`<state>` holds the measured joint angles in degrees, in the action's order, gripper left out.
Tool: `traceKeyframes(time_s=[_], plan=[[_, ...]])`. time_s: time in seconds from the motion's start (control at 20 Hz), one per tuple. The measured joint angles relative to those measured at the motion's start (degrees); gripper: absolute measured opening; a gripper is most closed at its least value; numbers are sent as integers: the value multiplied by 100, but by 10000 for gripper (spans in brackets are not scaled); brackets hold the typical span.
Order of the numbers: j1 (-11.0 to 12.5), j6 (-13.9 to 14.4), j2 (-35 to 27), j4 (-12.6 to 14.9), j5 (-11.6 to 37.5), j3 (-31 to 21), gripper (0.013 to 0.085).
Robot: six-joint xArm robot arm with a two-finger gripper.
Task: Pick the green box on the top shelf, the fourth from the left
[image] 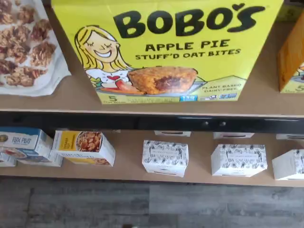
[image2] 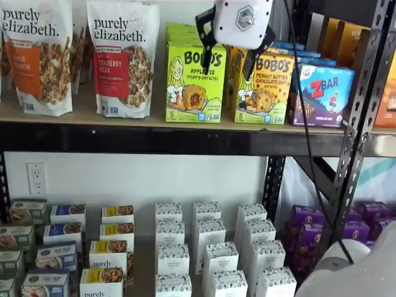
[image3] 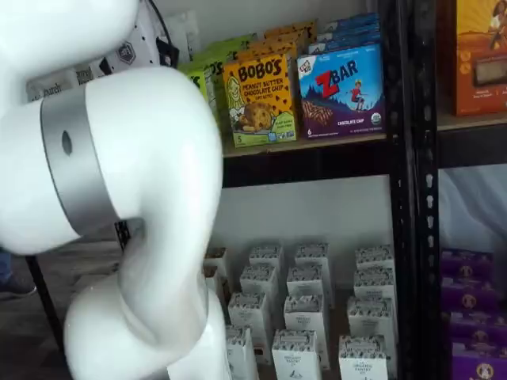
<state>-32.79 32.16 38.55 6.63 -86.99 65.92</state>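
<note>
The gripper, fingers spread, is hovering before the green box at the top shelf front edge; drifting sideways risks clipping the yellow-orange carton

green box: printed cardboard, smooth, slight sheen. top shelf under it: matt tan board, wood-fibre look; black metal front beam, semi-gloss. gripper in front of box: white body smooth glossy plastic, fingers matt black. Granola pouch left of jaws: soft film, satin. Uprights right of jaws: perforated black metal.
</note>
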Motion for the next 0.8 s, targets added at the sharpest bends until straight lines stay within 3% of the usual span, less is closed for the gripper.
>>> traceKeyframes(time_s=[0.8], plan=[[11,35,-388,154,353,118,850]])
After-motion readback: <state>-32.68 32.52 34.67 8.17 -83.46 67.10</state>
